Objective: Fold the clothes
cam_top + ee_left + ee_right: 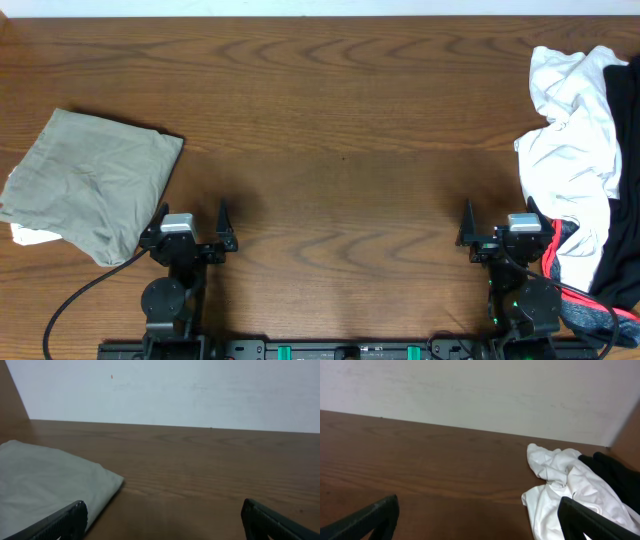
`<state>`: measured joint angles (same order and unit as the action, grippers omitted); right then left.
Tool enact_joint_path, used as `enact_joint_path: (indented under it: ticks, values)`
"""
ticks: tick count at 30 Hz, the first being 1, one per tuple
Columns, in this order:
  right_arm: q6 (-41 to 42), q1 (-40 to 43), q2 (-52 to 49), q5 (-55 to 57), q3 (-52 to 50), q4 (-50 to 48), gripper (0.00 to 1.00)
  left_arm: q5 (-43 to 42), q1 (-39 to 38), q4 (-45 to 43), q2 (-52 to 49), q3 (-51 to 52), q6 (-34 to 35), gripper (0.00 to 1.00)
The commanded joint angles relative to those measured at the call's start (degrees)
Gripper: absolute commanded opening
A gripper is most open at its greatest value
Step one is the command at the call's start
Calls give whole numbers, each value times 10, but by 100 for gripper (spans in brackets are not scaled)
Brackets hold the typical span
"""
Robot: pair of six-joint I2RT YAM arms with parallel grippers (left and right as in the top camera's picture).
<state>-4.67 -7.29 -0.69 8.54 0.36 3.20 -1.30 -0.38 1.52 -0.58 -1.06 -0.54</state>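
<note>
A khaki-beige garment (90, 185) lies folded flat at the table's left side, with a scrap of white cloth (28, 236) peeking from under its near corner. In the left wrist view the same garment (45, 480) fills the lower left. My left gripper (193, 212) (162, 516) sits just right of it, open and empty. The other clothes are heaped at the right edge: a crumpled white one (568, 150) (570, 492), a black one (625, 210) (620, 472) and a red-trimmed one (568, 275). Beside that heap my right gripper (498, 212) (477, 516) is open and empty.
The wooden table (340, 120) runs back to a pale wall (175, 390). Both arm bases stand on a black rail (340, 350) at the near edge. A black cable (75, 295) loops off the left arm.
</note>
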Motion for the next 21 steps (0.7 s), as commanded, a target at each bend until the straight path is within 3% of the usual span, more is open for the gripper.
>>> enact_joint_path:
  ticks: [1,21]
  values:
    - [-6,14,4,-1,0,3,99,7,15,25,5,8,-12,98]
    - [-6,14,4,-1,0,3,99,7,44,25,3,8,-12,98]
